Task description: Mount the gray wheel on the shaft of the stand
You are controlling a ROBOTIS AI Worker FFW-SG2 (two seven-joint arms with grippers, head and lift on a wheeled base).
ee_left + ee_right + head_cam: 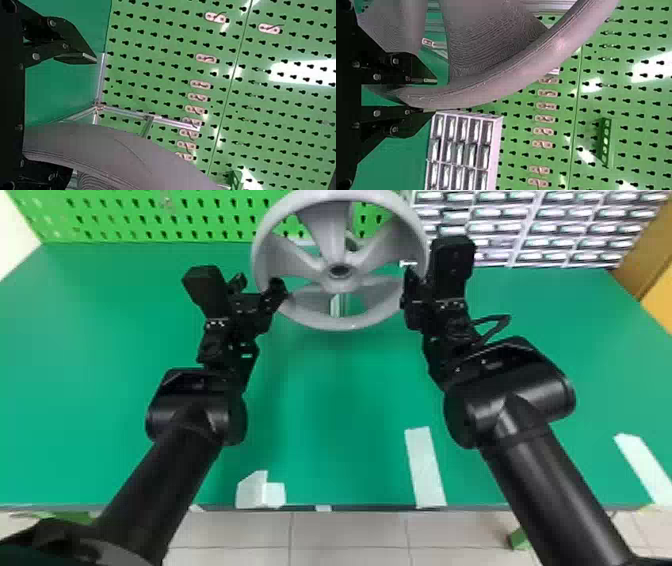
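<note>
Green pegboard (150, 216) backed a green tabletop (340, 415). Left of upper centre, the left gripper (258, 284) stood wide, astride the near edge of the gray wheel (327, 281), probably allowing adjustment; at upper centre, that wheel fronted the stand (336, 306); rightward, the right gripper (416, 279) pinched its edge, presumably for steadiness.

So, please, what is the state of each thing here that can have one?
Gray wheel: raised, hub facing the head camera; whether mounted, cannot tell.
Stand: behind the wheel, partly hidden.
Left gripper: open.
Right gripper: shut on the wheel's rim.
</note>
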